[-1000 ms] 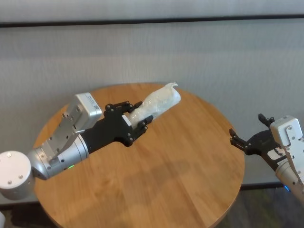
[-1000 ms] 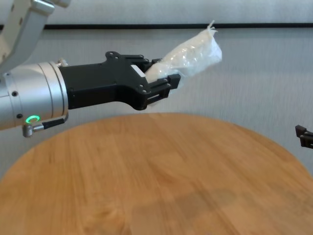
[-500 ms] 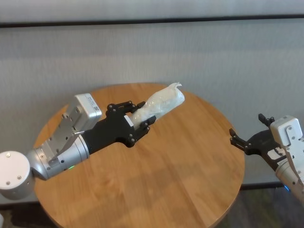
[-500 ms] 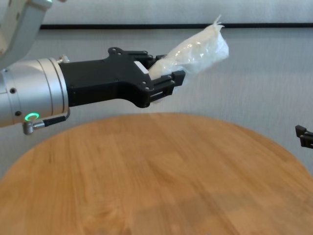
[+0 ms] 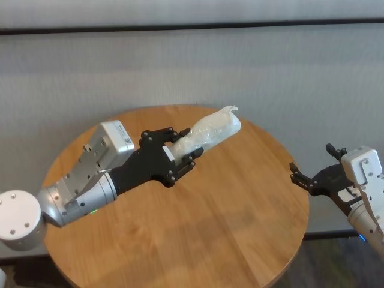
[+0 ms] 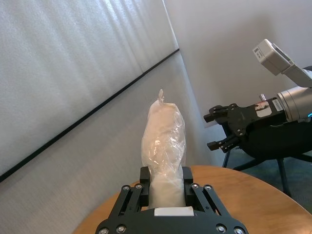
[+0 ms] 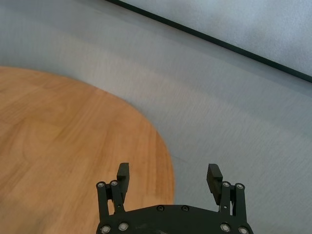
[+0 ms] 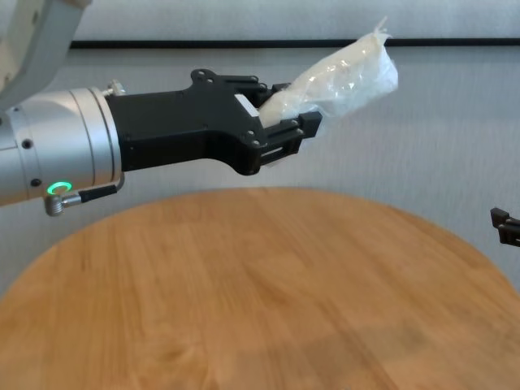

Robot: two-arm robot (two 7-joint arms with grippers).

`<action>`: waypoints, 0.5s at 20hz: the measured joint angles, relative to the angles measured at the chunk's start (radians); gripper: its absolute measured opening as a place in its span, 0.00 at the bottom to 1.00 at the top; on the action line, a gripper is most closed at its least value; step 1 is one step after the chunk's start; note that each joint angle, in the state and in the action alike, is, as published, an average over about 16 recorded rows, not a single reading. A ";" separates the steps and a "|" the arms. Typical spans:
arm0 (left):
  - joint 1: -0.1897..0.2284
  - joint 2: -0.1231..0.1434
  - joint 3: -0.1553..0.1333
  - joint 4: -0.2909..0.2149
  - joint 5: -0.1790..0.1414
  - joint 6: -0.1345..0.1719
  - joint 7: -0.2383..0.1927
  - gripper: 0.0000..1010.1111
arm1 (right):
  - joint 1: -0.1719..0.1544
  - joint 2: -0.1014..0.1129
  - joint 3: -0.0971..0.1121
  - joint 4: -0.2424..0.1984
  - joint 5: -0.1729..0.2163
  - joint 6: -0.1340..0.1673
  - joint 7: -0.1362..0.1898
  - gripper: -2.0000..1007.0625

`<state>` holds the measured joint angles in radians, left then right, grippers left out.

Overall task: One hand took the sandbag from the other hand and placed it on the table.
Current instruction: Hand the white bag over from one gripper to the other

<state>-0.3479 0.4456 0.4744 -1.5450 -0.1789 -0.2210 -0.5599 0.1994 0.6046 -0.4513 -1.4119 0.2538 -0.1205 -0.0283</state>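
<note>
The sandbag point(image 5: 211, 131), a white lumpy pouch in crinkly clear plastic with a twisted tip, is held in the air above the table point(image 5: 228, 210). My green-lit left gripper point(image 5: 183, 147) is shut on its lower end, and most of the sandbag point(image 8: 348, 75) sticks out beyond the fingers toward the right. In the left wrist view the sandbag point(image 6: 164, 146) stands up between the black fingers point(image 6: 197, 192). My blue-lit right gripper point(image 5: 298, 176) hangs open off the table's right edge, apart from the bag, with nothing between its fingers point(image 7: 123, 173).
The round wood-grain table point(image 8: 268, 301) lies below both arms. A grey wall with a dark horizontal strip point(image 5: 192, 26) runs behind it. My right gripper point(image 6: 219, 129) also shows far off in the left wrist view.
My left arm has carried the sandbag to the right and slightly forward, toward the right gripper. The right arm has not moved.
</note>
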 joint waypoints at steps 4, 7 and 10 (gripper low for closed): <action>-0.004 0.001 0.005 -0.002 0.007 0.004 0.002 0.41 | 0.000 0.000 0.000 0.000 0.000 0.000 0.000 0.99; -0.006 0.001 0.007 -0.001 0.011 0.008 0.004 0.41 | 0.000 0.000 0.000 0.000 0.000 0.000 0.000 0.99; -0.008 0.001 0.009 -0.001 0.014 0.012 0.007 0.41 | 0.000 0.000 0.000 0.000 0.000 0.000 0.000 0.99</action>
<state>-0.3563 0.4467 0.4831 -1.5455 -0.1644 -0.2091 -0.5534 0.1994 0.6046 -0.4513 -1.4119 0.2538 -0.1205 -0.0283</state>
